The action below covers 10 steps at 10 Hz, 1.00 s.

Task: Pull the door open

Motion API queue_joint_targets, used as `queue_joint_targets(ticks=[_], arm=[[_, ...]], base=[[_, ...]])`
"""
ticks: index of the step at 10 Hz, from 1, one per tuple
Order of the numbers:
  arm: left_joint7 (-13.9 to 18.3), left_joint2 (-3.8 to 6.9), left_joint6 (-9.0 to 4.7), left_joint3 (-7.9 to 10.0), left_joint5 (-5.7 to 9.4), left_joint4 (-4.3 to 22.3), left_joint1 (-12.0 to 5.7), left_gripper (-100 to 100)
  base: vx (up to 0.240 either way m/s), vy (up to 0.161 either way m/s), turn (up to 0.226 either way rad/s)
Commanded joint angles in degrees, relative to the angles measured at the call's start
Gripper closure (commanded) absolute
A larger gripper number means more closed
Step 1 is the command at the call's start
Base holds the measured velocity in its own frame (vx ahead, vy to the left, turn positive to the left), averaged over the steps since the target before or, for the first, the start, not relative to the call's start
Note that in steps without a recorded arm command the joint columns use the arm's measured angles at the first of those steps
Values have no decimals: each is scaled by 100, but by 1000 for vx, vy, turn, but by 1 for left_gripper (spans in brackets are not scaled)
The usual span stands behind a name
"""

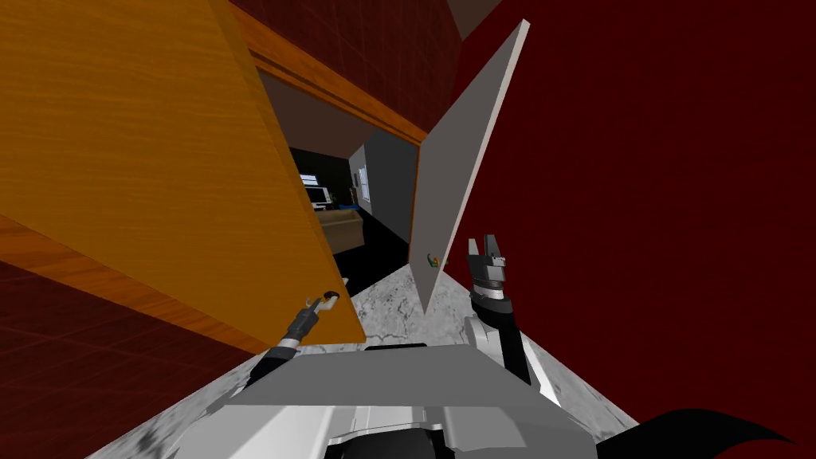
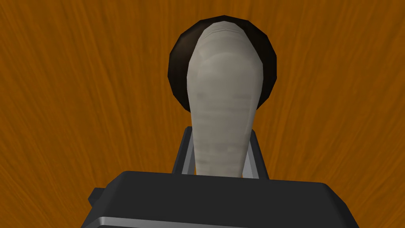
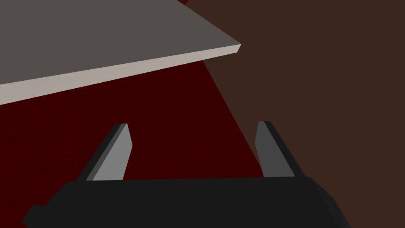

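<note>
Left hand (image 2: 220, 132) pinches the pale lever handle (image 2: 223, 79), whose long axis runs straight out from my hand to the dark rosette (image 2: 178, 75) on the orange wooden door (image 1: 159, 159), ahead-left and already ajar; right hand (image 3: 193, 126) hangs spread, farther off.

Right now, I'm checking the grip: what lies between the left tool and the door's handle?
Nothing: in the left wrist view the left tool is shut on the pale handle, fingers pressing its sides.

Left hand (image 2: 220, 136) pinched tight, right hand (image 3: 193, 126) splayed.
</note>
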Motion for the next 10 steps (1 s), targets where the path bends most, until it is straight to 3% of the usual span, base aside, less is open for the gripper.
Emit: queue_joint_targets(ticks=[1, 2, 3, 4, 5, 6, 7, 9, 10], arm=[[86, 30, -121, -69, -53, -81, 118, 100], [50, 32, -74, -30, -25, -46, 62, 100], [90, 61, -224, -60, -40, 12, 149, 100], [99, 71, -263, -66, -42, 26, 168, 100], [129, 101, -396, -85, -48, 74, 230, 100], [129, 101, -396, -85, -48, 74, 230, 100], [151, 123, -492, -98, -53, 109, 276, 100], [151, 123, -492, -98, -53, 109, 276, 100], [173, 146, -590, -112, -57, 144, 322, 100]], base=[[-240, 81, -132], [-103, 31, -20], [-152, 50, -172], [-202, 85, -200], [-238, 77, -224], [-166, 37, -75], [-114, 36, -89], [-54, 27, -29], [-59, 27, -110]])
